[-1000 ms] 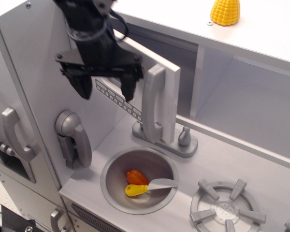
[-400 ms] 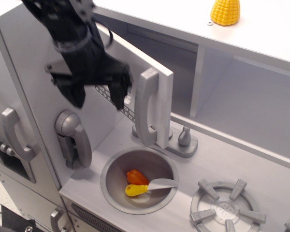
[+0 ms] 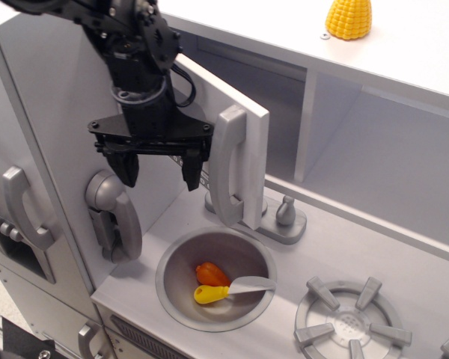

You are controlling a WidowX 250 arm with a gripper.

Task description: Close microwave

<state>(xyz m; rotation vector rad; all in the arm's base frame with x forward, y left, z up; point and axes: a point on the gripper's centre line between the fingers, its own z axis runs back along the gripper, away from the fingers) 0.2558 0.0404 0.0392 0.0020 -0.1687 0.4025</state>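
The scene is lit brightly and evenly from above, and the white top shelf (image 3: 404, 45) at the upper right is nearly washed out. Soft shadows are cast inside the round grey sink bowl (image 3: 181, 258), and everything is rendered sharply.

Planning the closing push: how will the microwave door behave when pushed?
The microwave door is a flat stiff panel, so it probably swings without flexing. It looks thin, likely light. The open end effector hangs in front of it.

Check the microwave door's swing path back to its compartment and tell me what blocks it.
Nothing visible blocks it. The microwave door stands ajar, and the gap behind it to the compartment looks bare. The faucet sits below the door's lower edge. The open gripper hangs in front of the door's face, on the pushing side.
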